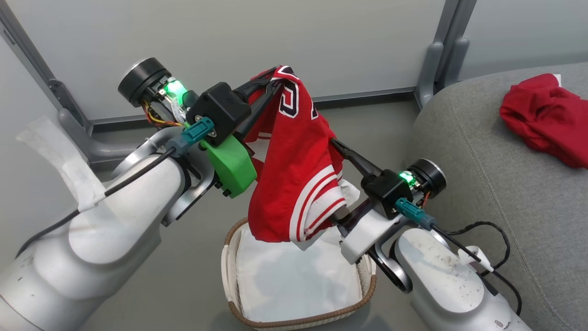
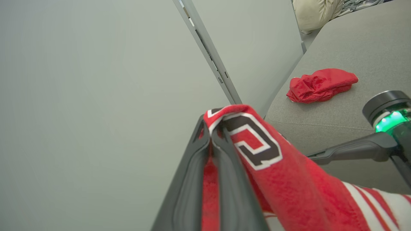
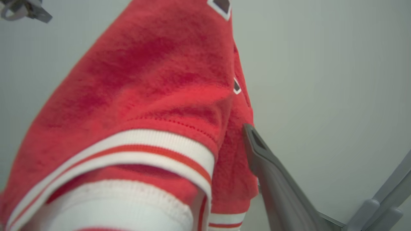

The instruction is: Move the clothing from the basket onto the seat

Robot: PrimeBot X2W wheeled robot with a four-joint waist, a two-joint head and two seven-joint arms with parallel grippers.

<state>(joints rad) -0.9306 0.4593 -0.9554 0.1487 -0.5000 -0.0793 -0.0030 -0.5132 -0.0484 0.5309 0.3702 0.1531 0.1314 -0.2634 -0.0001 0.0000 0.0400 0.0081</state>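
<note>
Red jersey [image 1: 294, 184], partial navy-white lettering [image 1: 290, 99]

A red jersey [image 1: 294, 184] with white striped trim and dark block lettering hangs above the basket [image 1: 232, 285], its top pinched in the left hand [image 1: 272, 83]. The rectangular white, brown-rimmed basket stands beside the grey seat [image 1: 482, 184], where a second red garment [image 1: 546, 117] lies crumpled.

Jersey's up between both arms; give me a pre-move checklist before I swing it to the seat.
1. Left gripper shut on the jersey: ok, fingers pinch fabric by the lettering.
2. Right gripper hold: not ok; its fingers are open.
3. Jersey clear of the basket: cannot tell; hem hangs over it.
4. Free room on the seat: ok, bare cushion beside the red garment lying there.
5. Basket emptied: cannot tell; white liner shows, jersey hides part.
</note>
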